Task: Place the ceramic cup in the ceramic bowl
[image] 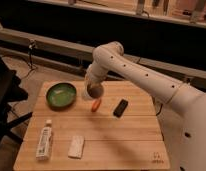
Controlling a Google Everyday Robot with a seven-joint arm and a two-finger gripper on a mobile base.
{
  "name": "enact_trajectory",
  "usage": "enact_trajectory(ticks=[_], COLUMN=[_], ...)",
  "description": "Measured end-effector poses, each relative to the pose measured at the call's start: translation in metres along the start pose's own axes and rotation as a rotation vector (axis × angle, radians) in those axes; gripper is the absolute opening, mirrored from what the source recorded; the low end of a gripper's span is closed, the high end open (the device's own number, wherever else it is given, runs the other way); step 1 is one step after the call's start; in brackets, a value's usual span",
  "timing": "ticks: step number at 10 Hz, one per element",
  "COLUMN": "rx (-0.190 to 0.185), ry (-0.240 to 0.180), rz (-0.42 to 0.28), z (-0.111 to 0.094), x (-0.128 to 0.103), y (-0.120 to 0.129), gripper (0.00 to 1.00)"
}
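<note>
i saw the gripper (92,90) closed on the ceramic cup (94,91), held above the table (126,135) just right of the ceramic bowl (61,95); an orange object (96,105) lay below it.

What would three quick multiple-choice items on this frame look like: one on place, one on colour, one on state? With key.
1. Where is the gripper?
A. over the table's near edge
B. just right of the ceramic bowl, above the table
C. off the table's right end

2. What colour is the small oblong object below the gripper?
A. orange
B. blue
C. white

3. What is the state of the ceramic cup?
A. inside the bowl
B. at the gripper, off the table
C. tipped over beside the tube

Key: 1 B, the gripper sits beside the bowl's right rim. 2 A, it reads orange-red. 3 B, the cup is at the gripper and the bowl holds nothing.
</note>
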Motion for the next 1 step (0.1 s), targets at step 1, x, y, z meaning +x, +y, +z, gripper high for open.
enact_trajectory(ticks=[1], rx=[0.000], ry=[-0.002], rz=[-0.003], z=[0.0013], x=[-0.0008], y=[-0.0010], gripper=[0.01])
